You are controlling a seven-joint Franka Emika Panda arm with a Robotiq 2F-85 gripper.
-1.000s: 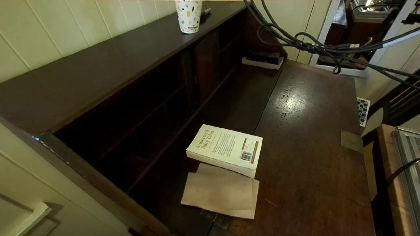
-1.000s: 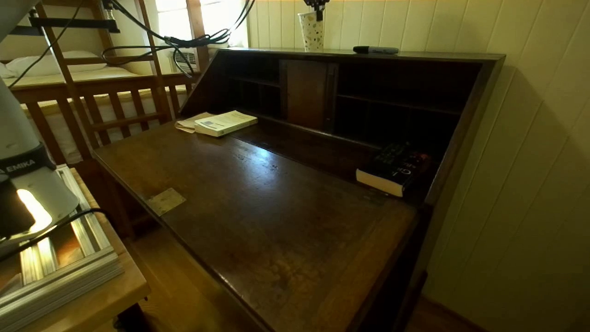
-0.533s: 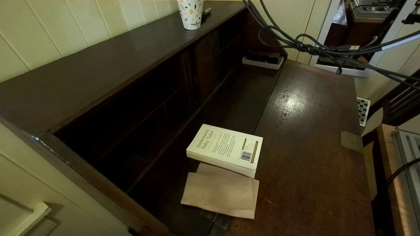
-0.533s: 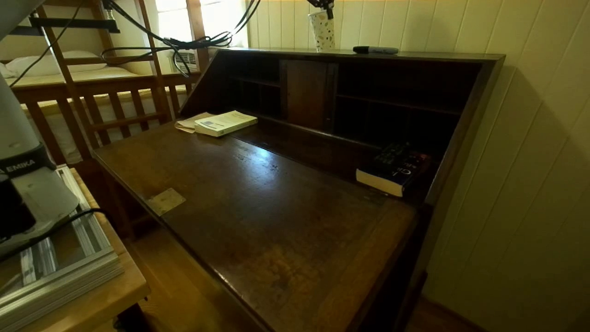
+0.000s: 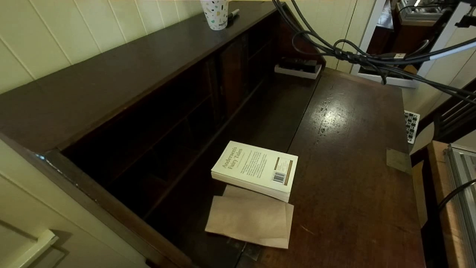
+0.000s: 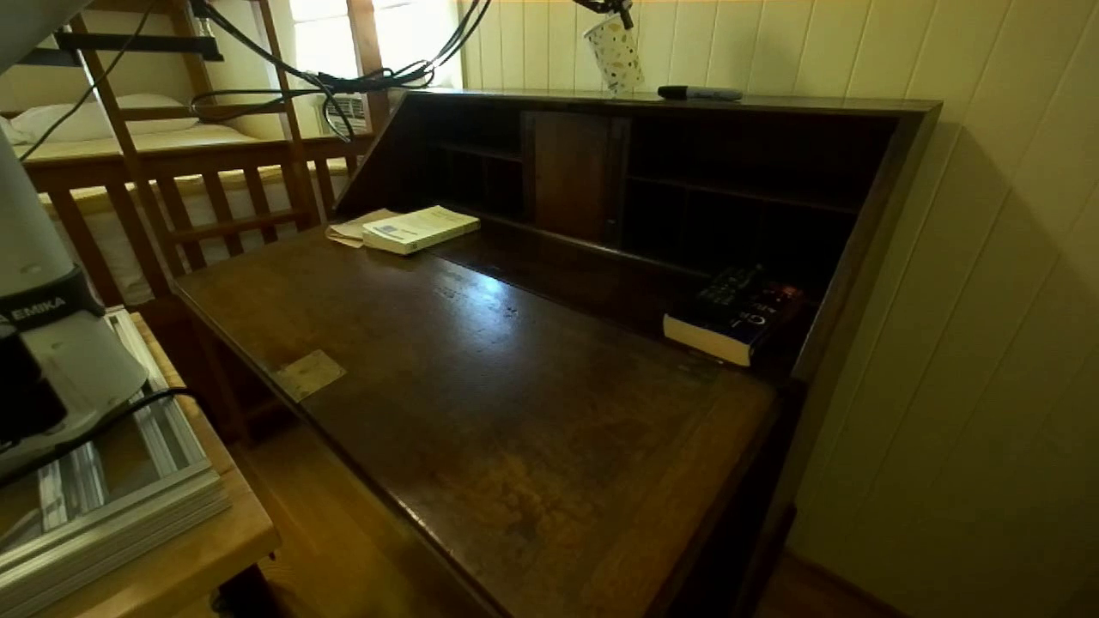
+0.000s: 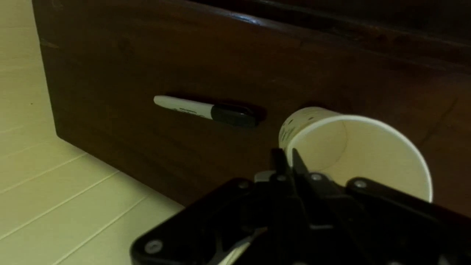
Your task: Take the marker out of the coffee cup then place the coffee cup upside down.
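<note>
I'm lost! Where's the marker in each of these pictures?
In an exterior view: marker at top middle.
In an exterior view: marker near the top, right of centre.
In the wrist view: marker slightly left of centre.
Shared landmark: speckled cup, left of the marker in both exterior views, right of it in the wrist view.

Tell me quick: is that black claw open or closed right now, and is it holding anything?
Gripper: closed, holding the speckled coffee cup by its rim, with the cup tilted.

Seemingly tight gap between marker [image 7: 205,110] and cup [image 7: 362,152]
</note>
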